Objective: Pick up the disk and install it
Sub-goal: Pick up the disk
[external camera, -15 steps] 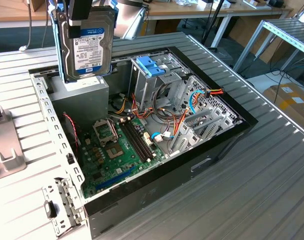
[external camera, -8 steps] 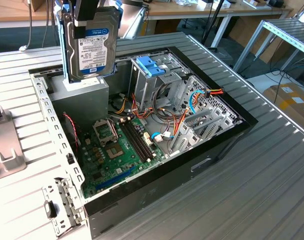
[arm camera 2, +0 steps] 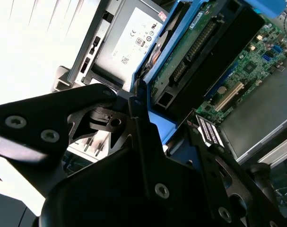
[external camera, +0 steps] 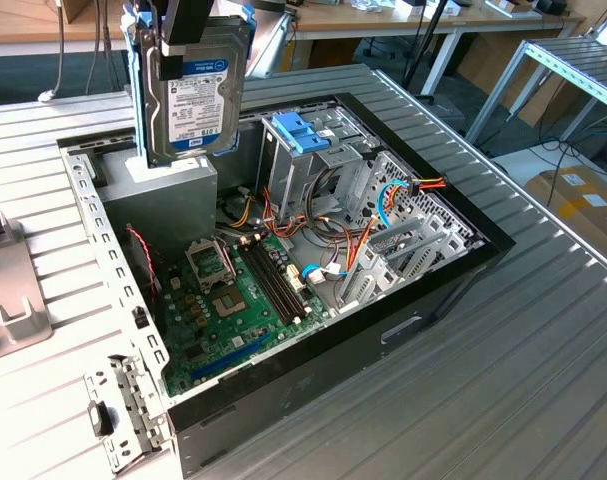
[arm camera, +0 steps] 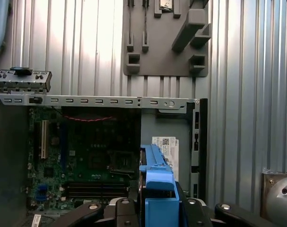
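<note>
The disk (external camera: 198, 95) is held upright in the air, clamped from above by the end effector (external camera: 188, 28), which is closed tight on its front and back faces. It is hung over the open computer case (external camera: 483, 240), just above the grey power supply (external camera: 173, 190). The motherboard (arm camera: 93, 156) is seen below in the first wrist view, with the ribbed counter (arm camera: 238, 71) beyond the case.

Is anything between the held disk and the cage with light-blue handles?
Nothing visible. The disk, held by the end effector, hangs above the power supply; only open air separates it from the cage. Cables lie lower.
</note>
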Available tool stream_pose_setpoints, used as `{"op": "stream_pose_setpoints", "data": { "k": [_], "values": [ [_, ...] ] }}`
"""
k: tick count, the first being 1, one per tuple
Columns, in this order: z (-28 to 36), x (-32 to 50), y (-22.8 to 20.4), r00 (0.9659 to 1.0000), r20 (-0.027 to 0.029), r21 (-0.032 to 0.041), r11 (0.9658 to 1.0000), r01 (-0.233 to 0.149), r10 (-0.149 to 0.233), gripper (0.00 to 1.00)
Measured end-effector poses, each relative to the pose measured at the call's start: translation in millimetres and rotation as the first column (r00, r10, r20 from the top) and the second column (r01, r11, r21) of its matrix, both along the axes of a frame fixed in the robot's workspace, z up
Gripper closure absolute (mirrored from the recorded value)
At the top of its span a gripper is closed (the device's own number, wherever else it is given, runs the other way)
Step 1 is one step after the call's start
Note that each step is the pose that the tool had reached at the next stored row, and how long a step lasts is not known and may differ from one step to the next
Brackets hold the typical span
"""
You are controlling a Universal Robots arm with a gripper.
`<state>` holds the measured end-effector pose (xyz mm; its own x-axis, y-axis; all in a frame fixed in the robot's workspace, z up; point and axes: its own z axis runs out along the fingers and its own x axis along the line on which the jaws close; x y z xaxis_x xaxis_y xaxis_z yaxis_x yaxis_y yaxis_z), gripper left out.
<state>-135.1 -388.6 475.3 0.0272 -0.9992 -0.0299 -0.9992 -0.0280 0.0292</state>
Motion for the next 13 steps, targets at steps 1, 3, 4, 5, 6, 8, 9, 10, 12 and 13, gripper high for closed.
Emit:
{"op": "stream_pose_setpoints", "data": {
  "k": [1,3,4,5,6,8,9,10,12,13],
  "values": [
    [0.0,0.8,-0.6,1.0000,-0.0001,0.0001,1.0000,0.000,0.000,0.63],
    [-0.1,1.8,-1.5,1.0000,-0.0001,0.0001,1.0000,0.000,0.000,0.63],
    [-0.1,2.3,-1.9,1.0000,-0.0001,0.0001,1.0000,0.000,0.000,0.63],
    [-0.1,2.9,-2.5,1.0000,-0.0001,0.0001,1.0000,0.000,0.000,0.63],
    [-0.1,3.4,-3.0,1.0000,-0.0002,0.0001,1.0000,0.000,0.000,0.63],
    [-0.2,4.8,-4.2,1.0000,-0.0001,0.0001,1.0000,0.000,0.000,0.63],
    [-0.2,5.5,-4.9,1.0000,-0.0001,0.0001,1.0000,0.000,0.000,0.63],
    [-0.3,6.5,-5.9,1.0000,-0.0002,0.0001,1.0000,0.000,0.000,0.63],
    [-0.4,8.5,-7.9,1.0000,-0.0002,0.0001,1.0000,0.000,0.000,0.63],
    [-0.5,9.4,-8.7,1.0000,-0.0002,0.0001,1.0000,0.000,0.000,0.63]
  ]
}}
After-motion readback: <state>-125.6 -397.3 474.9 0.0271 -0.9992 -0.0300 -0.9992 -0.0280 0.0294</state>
